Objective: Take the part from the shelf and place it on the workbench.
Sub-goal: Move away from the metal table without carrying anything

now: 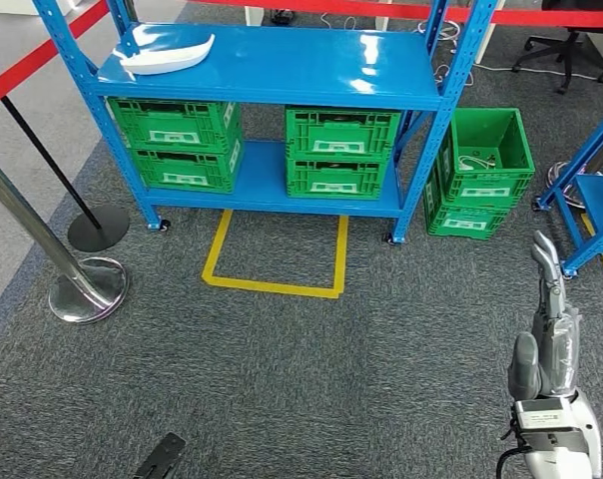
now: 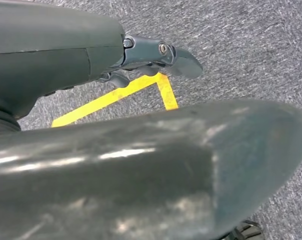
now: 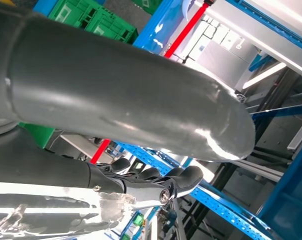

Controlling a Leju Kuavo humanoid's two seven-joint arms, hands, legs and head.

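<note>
Part (image 1: 167,54): white, smooth, glossy, elongated curved shell tapering to a point; lies on the top board of the shelf (image 1: 284,65), toward 11 o'clock, untouched. Shelf: blue painted metal, perforated uprights. Crates (image 1: 342,152): green ribbed plastic, stacked on the lower board. Floor: grey carpet with yellow tape outline (image 1: 275,285). Right robot hand (image 1: 548,319): silver-grey, fingers extended, holding nothing, at 4 o'clock. Left robot hand (image 2: 104,100): fingers straight, empty, over the carpet.
</note>
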